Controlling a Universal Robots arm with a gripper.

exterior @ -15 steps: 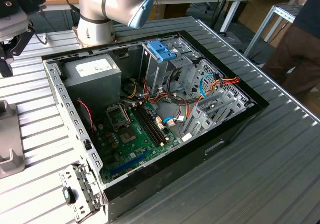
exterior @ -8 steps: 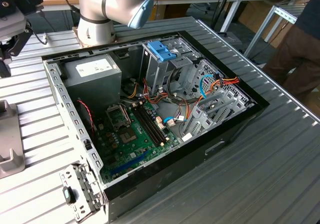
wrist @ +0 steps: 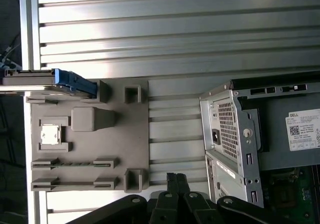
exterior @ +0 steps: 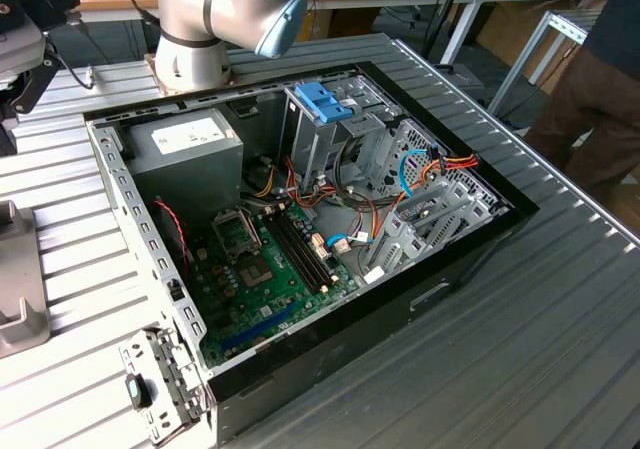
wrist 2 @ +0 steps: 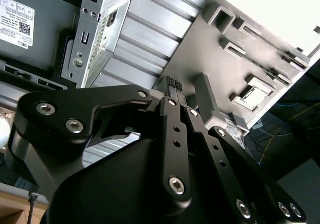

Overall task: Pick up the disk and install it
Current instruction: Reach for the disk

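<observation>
The disk is a flat grey slab in a light-blue carrier. It stands on its edge in a slot at one corner of a grey fixture plate, seen in the first wrist view. My gripper hangs over the ribbed table beside the plate's opposite side, well apart from the disk. In the second wrist view, the gripper has its black fingertips pressed together with nothing between them. The open computer case lies on the table in the exterior view.
Inside the case a tall metal drive cage carries a blue-handled carrier, with a power supply, motherboard and loose cables around it. The fixture plate sits at the exterior view's left edge. A person stands at its right.
</observation>
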